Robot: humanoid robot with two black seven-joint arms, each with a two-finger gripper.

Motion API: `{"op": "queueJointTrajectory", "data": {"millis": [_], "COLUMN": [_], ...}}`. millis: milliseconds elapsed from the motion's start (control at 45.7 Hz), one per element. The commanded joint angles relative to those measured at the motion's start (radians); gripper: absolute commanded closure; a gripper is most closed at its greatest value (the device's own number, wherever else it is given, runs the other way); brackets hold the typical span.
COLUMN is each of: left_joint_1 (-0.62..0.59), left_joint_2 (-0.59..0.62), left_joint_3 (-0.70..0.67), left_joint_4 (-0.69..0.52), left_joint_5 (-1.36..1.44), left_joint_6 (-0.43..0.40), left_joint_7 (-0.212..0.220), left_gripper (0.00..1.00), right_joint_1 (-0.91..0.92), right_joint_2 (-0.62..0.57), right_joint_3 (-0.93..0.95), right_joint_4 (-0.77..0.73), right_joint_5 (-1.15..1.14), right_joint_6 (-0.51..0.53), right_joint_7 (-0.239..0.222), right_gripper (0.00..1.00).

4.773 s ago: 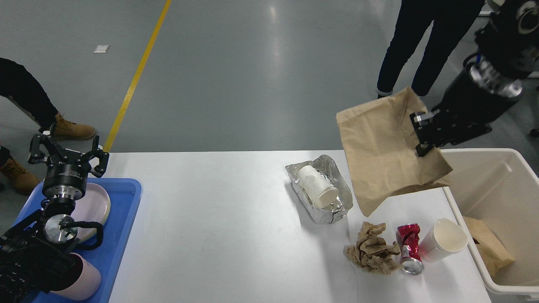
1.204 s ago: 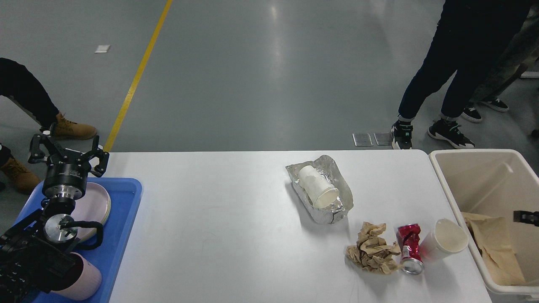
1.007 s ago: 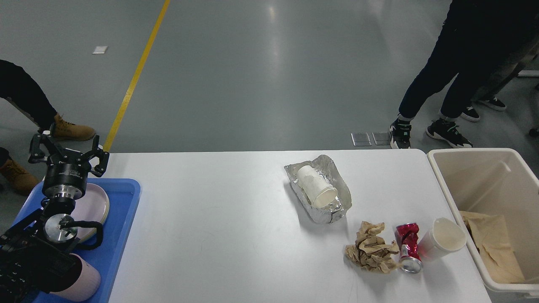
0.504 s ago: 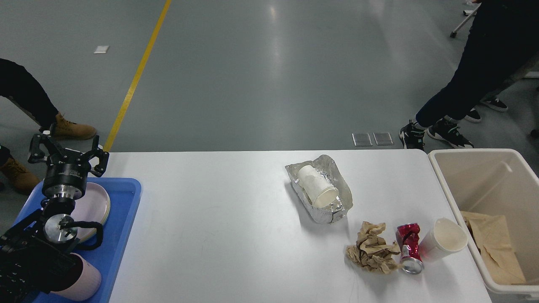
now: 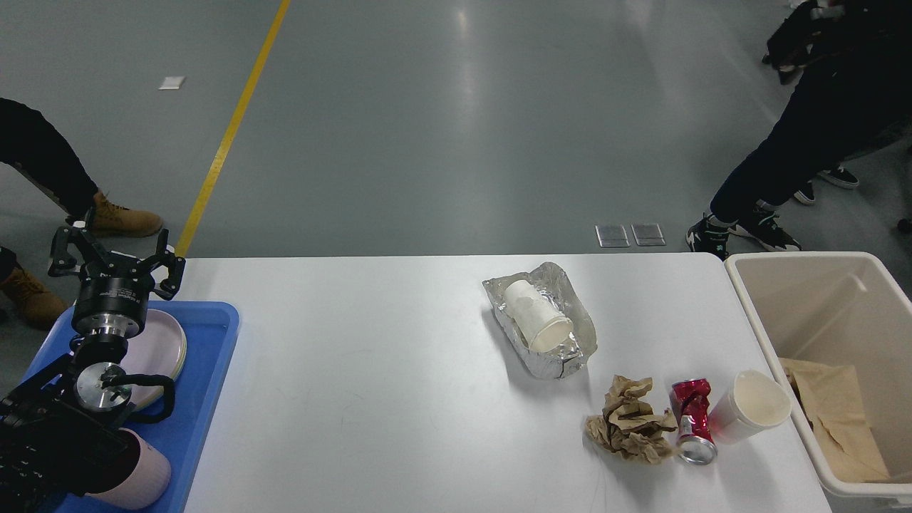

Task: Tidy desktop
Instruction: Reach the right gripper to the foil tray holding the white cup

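Desktop (image 5: pixel 370 399) — crushed can (image 5: pixel 691 419), crumpled paper (image 5: pixel 630 420).

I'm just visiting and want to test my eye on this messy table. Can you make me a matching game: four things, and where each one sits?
Things:
1. crushed red can
2. brown paper bag
3. pink plate
4. white paper cup on its side

Places:
A. in the foil tray
B. in the blue tray
C. in the beige bin
D. on the desktop, between crumpled brown paper and an upright cup

Pairs: 1-D, 2-C, 3-B, 4-A
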Motion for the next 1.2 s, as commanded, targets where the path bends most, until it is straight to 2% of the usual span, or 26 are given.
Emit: {"op": "queueJointTrajectory", "data": {"millis": [0,723,810,941,1029,1182], "left_joint_1": [0.0,0.0,0.0,0.0,0.0,0.0], "left_joint_2": [0.001,0.001,0.001,0.001,0.001,0.001], "left_joint_3": [0.0,0.0,0.0,0.0,0.0,0.0], "left_joint_4": [0.001,0.001,-0.001,0.001,0.001,-0.001], "left_joint_5": [0.0,0.0,0.0,0.0,0.0,0.0], "left_joint_6": [0.0,0.0,0.0,0.0,0.0,0.0], "left_joint_7": [0.0,0.0,0.0,0.0,0.0,0.0], "left_gripper": [0.04,0.04,0.04,0.04,0.04,0.04], "right_joint_1": [0.042,0.047,0.021,-0.013,-0.06,-0.206], "right_joint_2": [0.039,0.042,0.036,0.022,0.036,0.102], "right_joint_3": [0.034,0.034,0.027,-0.007,-0.01,-0.007], "right_joint_4": [0.01,0.06,0.146,0.381,0.484,0.502], "right_joint_5": [0.061,0.115,0.115,0.114,0.114,0.115], "right_joint_6": [0.0,0.0,0.0,-0.007,-0.228,-0.455], "right_joint_7": [0.0,-0.005,-0.006,-0.008,-0.008,-0.008], "right_gripper": [0.0,0.0,0.0,0.0,0.0,0.0]}}
